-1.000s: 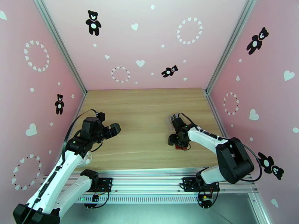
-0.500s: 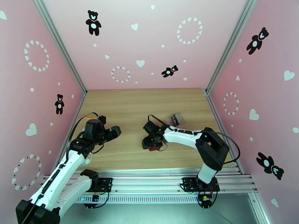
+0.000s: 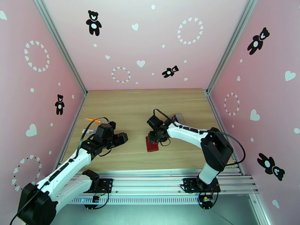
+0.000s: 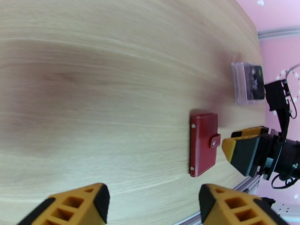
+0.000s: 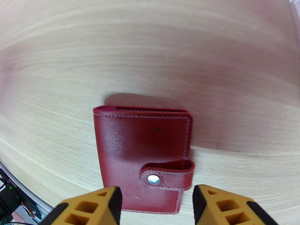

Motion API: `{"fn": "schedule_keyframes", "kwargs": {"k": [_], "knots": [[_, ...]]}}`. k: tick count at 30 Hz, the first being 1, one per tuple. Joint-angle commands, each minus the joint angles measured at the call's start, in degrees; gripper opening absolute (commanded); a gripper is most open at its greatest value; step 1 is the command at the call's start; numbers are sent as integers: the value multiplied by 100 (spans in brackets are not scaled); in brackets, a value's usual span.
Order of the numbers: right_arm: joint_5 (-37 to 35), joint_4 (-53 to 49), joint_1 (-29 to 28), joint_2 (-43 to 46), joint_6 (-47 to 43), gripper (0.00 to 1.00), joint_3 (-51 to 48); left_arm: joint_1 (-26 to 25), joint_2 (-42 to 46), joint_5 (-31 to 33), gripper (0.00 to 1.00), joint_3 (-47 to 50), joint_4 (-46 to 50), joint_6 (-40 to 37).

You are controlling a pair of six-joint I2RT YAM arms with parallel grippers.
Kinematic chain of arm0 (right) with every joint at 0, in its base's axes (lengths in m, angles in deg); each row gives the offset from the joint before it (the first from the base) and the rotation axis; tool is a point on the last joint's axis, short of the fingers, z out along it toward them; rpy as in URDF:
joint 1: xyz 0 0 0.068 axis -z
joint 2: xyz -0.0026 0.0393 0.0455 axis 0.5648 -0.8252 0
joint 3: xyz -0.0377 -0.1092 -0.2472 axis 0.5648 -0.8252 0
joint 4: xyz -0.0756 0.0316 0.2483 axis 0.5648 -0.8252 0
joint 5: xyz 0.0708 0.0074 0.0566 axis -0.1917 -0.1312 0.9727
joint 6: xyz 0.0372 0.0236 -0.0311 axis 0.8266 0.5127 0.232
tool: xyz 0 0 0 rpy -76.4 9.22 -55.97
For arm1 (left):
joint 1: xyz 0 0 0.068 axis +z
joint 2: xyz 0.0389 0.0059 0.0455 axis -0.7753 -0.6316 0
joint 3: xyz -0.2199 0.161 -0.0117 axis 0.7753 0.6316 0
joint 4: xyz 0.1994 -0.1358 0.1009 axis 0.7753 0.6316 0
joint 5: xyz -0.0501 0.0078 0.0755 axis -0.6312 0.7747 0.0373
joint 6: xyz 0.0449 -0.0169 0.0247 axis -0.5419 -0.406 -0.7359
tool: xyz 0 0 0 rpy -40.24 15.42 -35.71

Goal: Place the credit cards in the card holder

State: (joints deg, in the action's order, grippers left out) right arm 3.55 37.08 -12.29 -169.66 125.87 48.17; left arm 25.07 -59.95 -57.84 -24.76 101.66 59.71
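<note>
Pale wooden tabletop (image 3: pixel 131 105) lies between pink walls. At the left, the left tool (image 3: pixel 123 138) hovers released, its fingers apart and empty. Near the middle the card holder (image 3: pixel 152 144) lies flat and closed. Its long axis runs from near edge to far edge, with the snap tab on its right side. Just over it the right tool (image 5: pixel 155 195) is spread and grasps nothing. Left wrist view adds a clear case (image 4: pixel 243 83) with dark contents farther right.
</note>
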Motion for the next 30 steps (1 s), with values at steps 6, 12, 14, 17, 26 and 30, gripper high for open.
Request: {"fn": "schedule_keyframes", "kwargs": {"k": [6, 12, 14, 17, 26, 30], "knots": [[-158, -294, -104, -436, -69, 49, 329, -273, -632, -26, 62, 197, -846, 164], [-493, -614, -199, -502, -119, 44, 604, -296, -598, 60, 59, 237, -881, 187], [-550, -695, -248, -524, -129, 44, 693, -295, -555, 80, 59, 249, -847, 180], [-693, -824, -336, -540, -141, 44, 847, -289, -535, 122, 59, 250, -758, 139], [-631, -813, -366, -840, -125, 35, 857, -296, -519, 144, 57, 266, -765, 156], [-554, -805, -369, -1036, -142, 35, 878, -290, -543, 134, 56, 268, -775, 156]]}}
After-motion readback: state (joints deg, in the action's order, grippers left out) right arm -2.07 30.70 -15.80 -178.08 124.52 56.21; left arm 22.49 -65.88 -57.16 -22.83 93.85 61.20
